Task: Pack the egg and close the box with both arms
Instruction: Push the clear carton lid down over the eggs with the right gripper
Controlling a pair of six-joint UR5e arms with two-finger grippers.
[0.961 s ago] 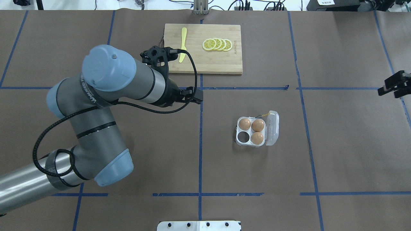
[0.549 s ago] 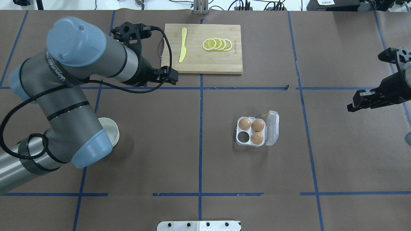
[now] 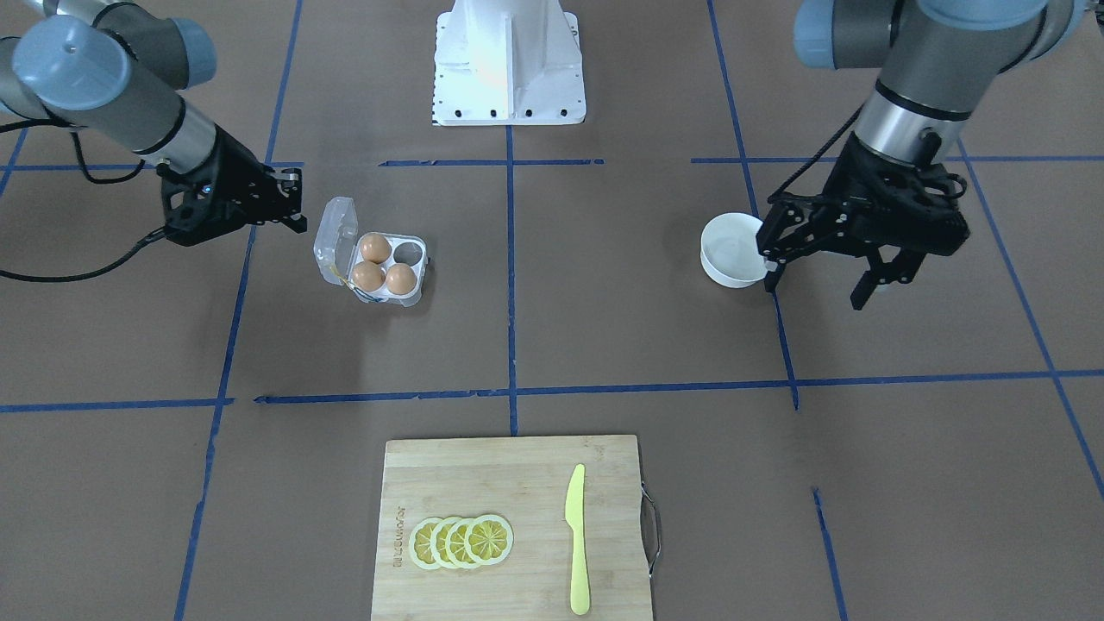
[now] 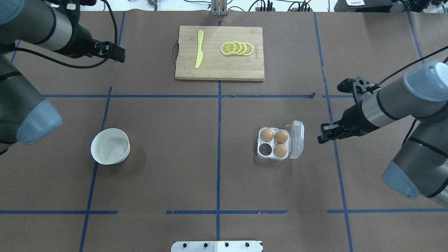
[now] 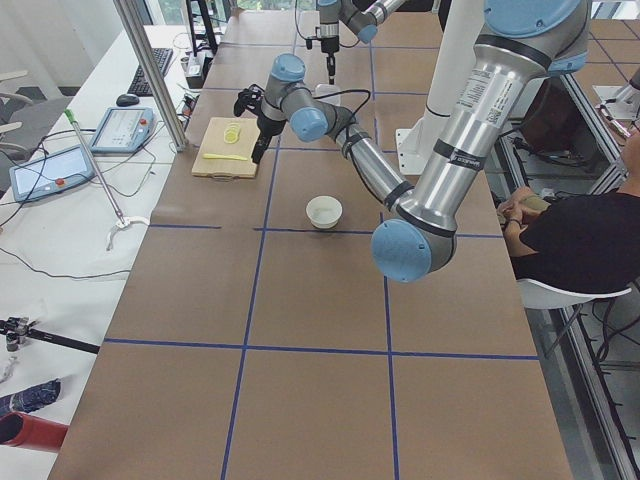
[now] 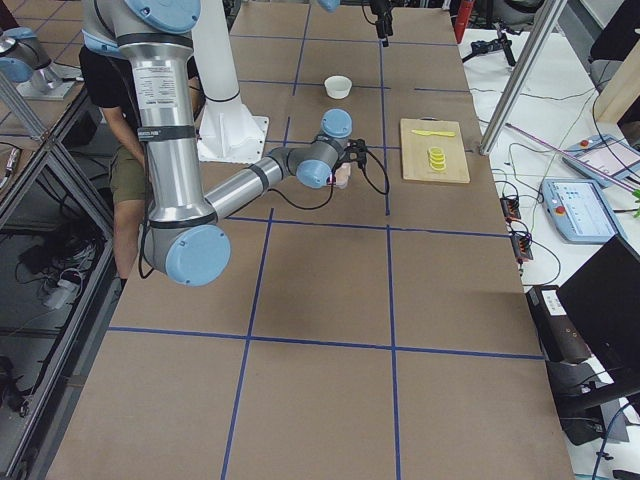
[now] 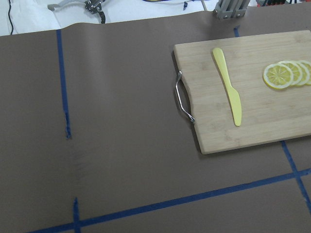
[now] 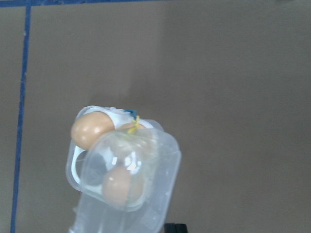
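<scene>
The clear box (image 4: pixel 274 156) lies right of the table's middle with its lid (image 4: pixel 297 139) standing open on the right side. It holds three tan eggs (image 4: pixel 281 136); the near-left cell (image 4: pixel 265 149) is empty. My right gripper (image 4: pixel 322 134) is open and empty, just right of the lid and not touching it. In the front view it (image 3: pixel 293 203) is left of the box (image 3: pixel 416 298). The right wrist view looks through the lid (image 8: pixel 146 194) at the eggs (image 8: pixel 92 130). My left gripper (image 3: pixel 815 289) is open and empty, fingers down, beside a white bowl (image 3: pixel 733 250).
A wooden cutting board (image 4: pixel 224 66) with a yellow knife (image 4: pixel 199 49) and lemon slices (image 4: pixel 237 48) lies at the far middle. The white bowl (image 4: pixel 110 146) looks empty at the near left. The white pedestal (image 3: pixel 509 60) stands at the robot's edge.
My left arm has swung from the table's middle out to the far left, uncovering the white bowl. My right arm has come in from the right edge to the box's lid.
</scene>
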